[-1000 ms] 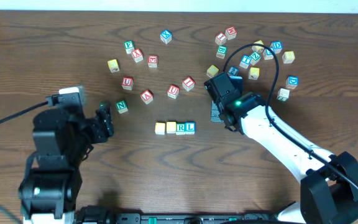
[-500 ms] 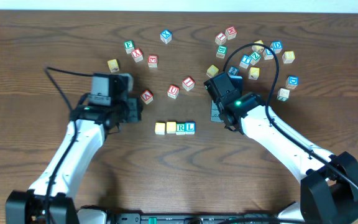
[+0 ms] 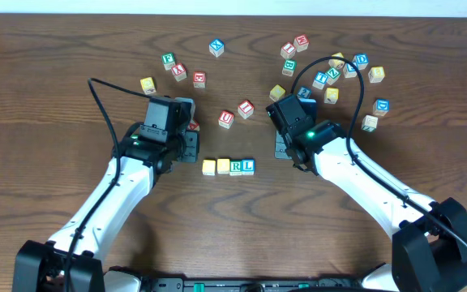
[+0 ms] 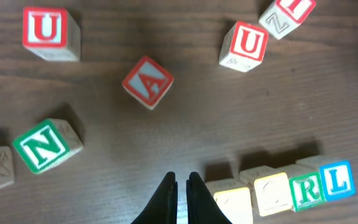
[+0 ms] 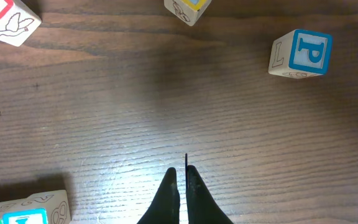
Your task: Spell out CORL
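A dark wooden table (image 3: pixel 55 65) holds scattered letter blocks. The left gripper (image 4: pixel 182 186) and right gripper (image 5: pixel 180 179) hover low, both closed and empty (fingers nearly touching). Between them sits the four-block row (image 3: pixel 229 166), ending in R (image 4: pixel 305 190) and L (image 4: pixel 336 179).

Place: robotics lab | 2 cabled arms (image 3: pixel 363 174) | wood table (image 3: pixel 39 49)

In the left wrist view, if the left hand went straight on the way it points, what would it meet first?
Probably the red A block. It lies just left of the line from the left hand, so the hand might clip its right corner or slip past. Height above the table is unclear from this view.
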Controlling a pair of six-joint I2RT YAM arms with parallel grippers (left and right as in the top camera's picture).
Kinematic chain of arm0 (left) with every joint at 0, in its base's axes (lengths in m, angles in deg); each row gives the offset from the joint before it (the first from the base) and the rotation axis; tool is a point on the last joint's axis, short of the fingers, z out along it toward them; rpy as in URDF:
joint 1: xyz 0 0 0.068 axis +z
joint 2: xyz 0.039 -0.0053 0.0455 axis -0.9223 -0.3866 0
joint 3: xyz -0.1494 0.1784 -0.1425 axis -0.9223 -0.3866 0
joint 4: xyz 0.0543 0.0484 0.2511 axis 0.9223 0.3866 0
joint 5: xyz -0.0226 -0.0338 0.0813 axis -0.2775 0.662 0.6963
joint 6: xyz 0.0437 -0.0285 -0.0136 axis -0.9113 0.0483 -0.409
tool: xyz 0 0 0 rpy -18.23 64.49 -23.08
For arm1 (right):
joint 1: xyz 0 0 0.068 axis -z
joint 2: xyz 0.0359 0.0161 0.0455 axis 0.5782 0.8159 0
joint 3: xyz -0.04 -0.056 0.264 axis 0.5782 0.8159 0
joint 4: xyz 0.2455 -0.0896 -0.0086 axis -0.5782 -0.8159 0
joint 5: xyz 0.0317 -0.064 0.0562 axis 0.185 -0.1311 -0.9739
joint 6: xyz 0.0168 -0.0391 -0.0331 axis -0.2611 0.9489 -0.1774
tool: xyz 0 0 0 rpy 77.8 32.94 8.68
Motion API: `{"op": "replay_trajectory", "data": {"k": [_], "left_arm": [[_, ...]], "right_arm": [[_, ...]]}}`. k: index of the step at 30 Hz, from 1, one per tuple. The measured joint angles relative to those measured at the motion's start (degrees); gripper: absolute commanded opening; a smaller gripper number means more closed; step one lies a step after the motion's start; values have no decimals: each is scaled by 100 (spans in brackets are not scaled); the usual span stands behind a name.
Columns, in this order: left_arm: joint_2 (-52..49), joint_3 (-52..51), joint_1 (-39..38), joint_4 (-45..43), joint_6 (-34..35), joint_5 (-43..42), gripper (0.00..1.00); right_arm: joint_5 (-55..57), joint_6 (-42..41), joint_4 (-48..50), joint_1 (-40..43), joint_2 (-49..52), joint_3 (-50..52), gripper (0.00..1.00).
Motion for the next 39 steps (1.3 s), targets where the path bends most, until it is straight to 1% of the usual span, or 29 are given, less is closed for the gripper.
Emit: {"op": "replay_trajectory", "data": {"k": [9, 16, 24, 30, 39], "left_arm": [[-590, 0, -343, -170, -44, 68, 7], [-662, 55, -662, -175, -46, 151, 7], [-680, 94, -743, -221, -66, 278, 7], [-1073, 155, -914, -420, -105, 282, 7], [-1311, 330, -1049, -507, -107, 282, 7]], "right_arm": [[2, -2, 0, 0, 0, 0, 1], [2, -4, 0, 0, 0, 0, 1], [2, -4, 0, 0, 0, 0, 1], [2, -4, -2, 0, 0, 0, 1], [0, -4, -2, 0, 0, 0, 1]]}}
